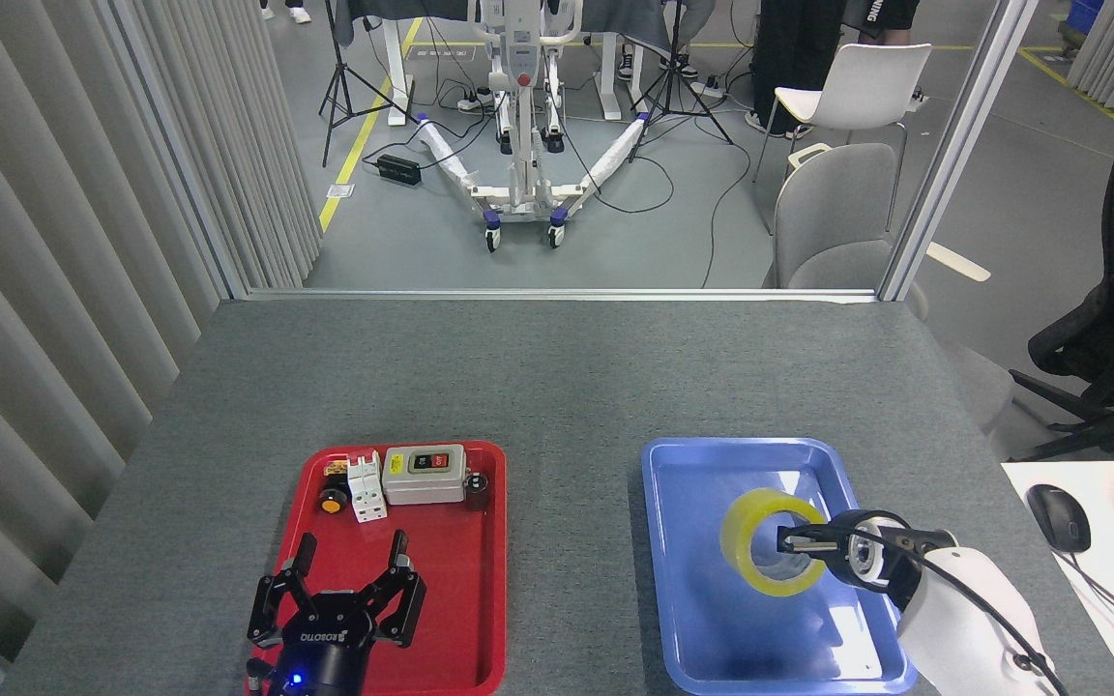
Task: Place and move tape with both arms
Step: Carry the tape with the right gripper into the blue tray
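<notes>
Your tape [768, 541] is a wide roll of see-through yellow, tipped so that its open core faces up and toward you, with a pale inner ring just visible around the dark hole. It sits over the middle of the blue tray [688, 619], nearer the tray's right rim than its left. Whether its lower edge touches the tray floor you cannot tell from this view.

Your right pincer [799, 541] reaches in from the right with dark fingers going into the core of the roll; it is seen end-on and partly hidden by the tape, so you cannot tell whether the fingers are spread or drawn together. The white wrist behind it crosses the tray's right rim.

Your left pincer [337, 609] hangs over the near half of the red tray [494, 580] with its black fingers spread apart and nothing between them. At the far end of that tray stand a grey switch box [424, 474], a white breaker [366, 489] and a small orange knob [330, 501], well apart from the fingers.

Between the two trays runs a bare strip of grey worktop [571, 387], and the whole far half of the worktop lies open up to the metal rail at its back edge
</notes>
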